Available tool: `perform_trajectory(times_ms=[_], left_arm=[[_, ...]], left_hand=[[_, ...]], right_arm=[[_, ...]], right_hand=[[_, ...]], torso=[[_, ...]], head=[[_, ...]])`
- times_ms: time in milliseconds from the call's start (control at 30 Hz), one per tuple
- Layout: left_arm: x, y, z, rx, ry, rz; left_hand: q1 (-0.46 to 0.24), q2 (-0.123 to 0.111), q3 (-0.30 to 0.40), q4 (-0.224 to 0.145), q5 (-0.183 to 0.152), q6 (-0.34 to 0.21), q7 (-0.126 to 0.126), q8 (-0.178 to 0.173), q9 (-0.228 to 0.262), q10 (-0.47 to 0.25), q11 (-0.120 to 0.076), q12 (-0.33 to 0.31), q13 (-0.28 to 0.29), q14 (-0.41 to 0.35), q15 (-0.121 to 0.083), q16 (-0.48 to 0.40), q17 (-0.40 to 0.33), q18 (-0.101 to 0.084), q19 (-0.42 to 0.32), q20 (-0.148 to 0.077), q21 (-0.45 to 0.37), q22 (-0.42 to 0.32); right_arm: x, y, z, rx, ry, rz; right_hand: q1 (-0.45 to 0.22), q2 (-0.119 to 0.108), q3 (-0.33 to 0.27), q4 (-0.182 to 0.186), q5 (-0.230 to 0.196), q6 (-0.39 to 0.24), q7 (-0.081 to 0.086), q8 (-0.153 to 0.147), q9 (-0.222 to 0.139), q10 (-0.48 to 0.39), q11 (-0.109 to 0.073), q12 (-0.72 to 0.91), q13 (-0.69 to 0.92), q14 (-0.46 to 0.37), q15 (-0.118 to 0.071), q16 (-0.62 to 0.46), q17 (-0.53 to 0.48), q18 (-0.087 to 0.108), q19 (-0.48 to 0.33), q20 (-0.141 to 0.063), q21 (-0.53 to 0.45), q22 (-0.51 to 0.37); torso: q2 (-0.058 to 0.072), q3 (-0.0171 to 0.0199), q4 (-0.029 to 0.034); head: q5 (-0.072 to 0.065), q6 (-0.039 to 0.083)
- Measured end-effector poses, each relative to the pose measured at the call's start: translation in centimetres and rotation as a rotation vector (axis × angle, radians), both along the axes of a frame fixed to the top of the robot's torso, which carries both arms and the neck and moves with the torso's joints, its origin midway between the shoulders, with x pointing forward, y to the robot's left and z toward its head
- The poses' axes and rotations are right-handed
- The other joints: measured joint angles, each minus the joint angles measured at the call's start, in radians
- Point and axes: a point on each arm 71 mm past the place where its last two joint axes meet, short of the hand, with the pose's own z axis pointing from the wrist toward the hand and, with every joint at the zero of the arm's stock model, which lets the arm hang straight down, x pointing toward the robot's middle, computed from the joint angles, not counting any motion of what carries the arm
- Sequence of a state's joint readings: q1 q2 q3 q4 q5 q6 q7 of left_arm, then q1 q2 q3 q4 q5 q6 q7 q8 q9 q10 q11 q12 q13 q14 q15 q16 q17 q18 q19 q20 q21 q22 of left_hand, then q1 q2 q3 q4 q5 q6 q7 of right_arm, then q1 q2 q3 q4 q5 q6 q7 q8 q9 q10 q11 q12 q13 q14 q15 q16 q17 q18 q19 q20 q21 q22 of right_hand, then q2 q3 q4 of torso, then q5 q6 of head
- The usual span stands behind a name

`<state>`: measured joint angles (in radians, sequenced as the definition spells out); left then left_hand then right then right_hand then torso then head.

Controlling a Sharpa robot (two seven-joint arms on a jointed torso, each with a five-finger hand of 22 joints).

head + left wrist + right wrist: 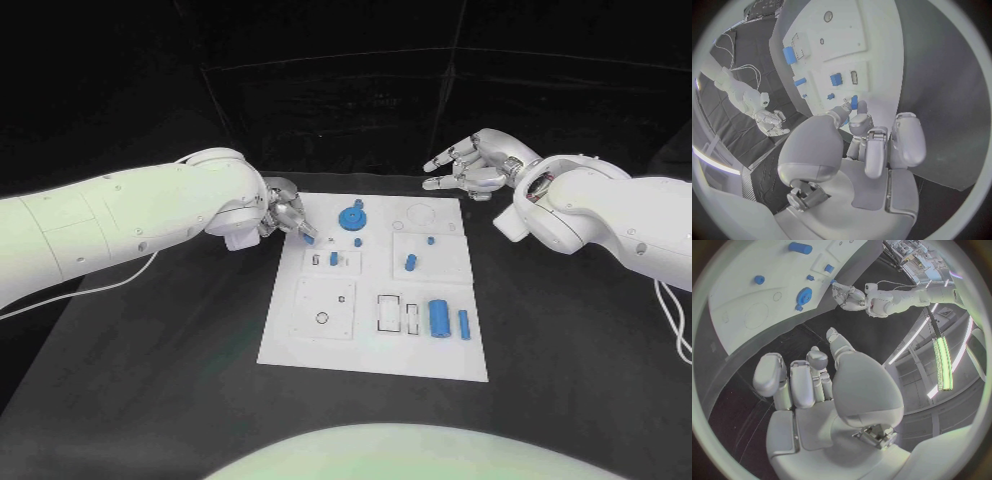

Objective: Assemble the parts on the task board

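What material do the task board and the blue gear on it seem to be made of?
Task board: likely matte white plastic, flat with cut recesses and no glare. Blue gear: probably moulded or printed plastic, an even opaque blue with a dull sheen. Neither can be confirmed by look alone.

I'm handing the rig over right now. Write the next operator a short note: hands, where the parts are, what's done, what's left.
Left hand: at the task board's far left corner, pinching a small blue part at its fingertips.
Right hand: open, holding nothing, hovering beyond the board's far right corner.
Parts on the board: blue gear at the far middle, small pegs mid-board, block and rod near right.
Done: cannot tell which parts are seated.
Left: place the pinched part, then the rest.
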<state>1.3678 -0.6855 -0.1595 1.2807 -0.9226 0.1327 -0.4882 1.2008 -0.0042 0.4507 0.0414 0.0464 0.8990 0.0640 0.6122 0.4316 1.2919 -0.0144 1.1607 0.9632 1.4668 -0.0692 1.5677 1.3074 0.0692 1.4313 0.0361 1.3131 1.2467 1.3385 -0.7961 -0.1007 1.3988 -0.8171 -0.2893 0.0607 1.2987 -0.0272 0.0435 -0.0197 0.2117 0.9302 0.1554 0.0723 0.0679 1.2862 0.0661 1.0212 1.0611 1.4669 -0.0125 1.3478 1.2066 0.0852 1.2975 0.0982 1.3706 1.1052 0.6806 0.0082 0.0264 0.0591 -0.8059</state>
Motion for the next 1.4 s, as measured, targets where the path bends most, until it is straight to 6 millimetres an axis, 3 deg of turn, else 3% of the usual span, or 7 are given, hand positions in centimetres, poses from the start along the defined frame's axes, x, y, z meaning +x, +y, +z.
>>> perform_trajectory(times_ms=[633, 1400], left_arm=[[-2.4, -0.8, -1.5, -0.008, -0.040, -0.047], [-2.9, -1.0, -2.0, 0.023, -0.022, -0.069]], left_hand=[[-0.013, -0.013, 0.030, -0.022, 0.000, 0.000, 0.000, 0.000, 0.000, 0.000, 0.000, 0.000, 0.000, 0.000, 0.000, 0.000, 0.000, 0.000, 0.000, 0.000, 0.000, 0.002], [-0.013, -0.013, 0.044, -0.025, -0.003, 0.002, -0.001, 0.004, 0.002, 0.000, 0.000, 0.000, -0.001, 0.000, 0.000, 0.000, 0.000, 0.000, 0.000, 0.000, 0.000, 0.002]], right_arm=[[0.1, -0.1, 0.0, 0.000, 0.001, -0.003], [0.1, -0.2, -0.1, 0.003, 0.004, -0.005]], right_hand=[[0.000, 0.000, 0.000, 0.000, 0.000, 0.000, 0.000, 0.000, 0.000, 0.000, 0.000, 0.000, 0.000, 0.000, 0.000, 0.000, 0.000, 0.000, 0.000, 0.000, 0.000, 0.000], [0.000, 0.000, 0.000, 0.000, 0.000, 0.000, 0.000, 0.000, 0.000, 0.000, 0.000, 0.000, 0.000, 0.000, 0.000, 0.000, 0.000, 0.000, 0.000, 0.000, 0.000, 0.000]], torso=[[0.002, -0.0008, -0.0025], [0.002, 0.0006, -0.0040]], head=[[0.004, -0.003], [0.005, -0.010]])
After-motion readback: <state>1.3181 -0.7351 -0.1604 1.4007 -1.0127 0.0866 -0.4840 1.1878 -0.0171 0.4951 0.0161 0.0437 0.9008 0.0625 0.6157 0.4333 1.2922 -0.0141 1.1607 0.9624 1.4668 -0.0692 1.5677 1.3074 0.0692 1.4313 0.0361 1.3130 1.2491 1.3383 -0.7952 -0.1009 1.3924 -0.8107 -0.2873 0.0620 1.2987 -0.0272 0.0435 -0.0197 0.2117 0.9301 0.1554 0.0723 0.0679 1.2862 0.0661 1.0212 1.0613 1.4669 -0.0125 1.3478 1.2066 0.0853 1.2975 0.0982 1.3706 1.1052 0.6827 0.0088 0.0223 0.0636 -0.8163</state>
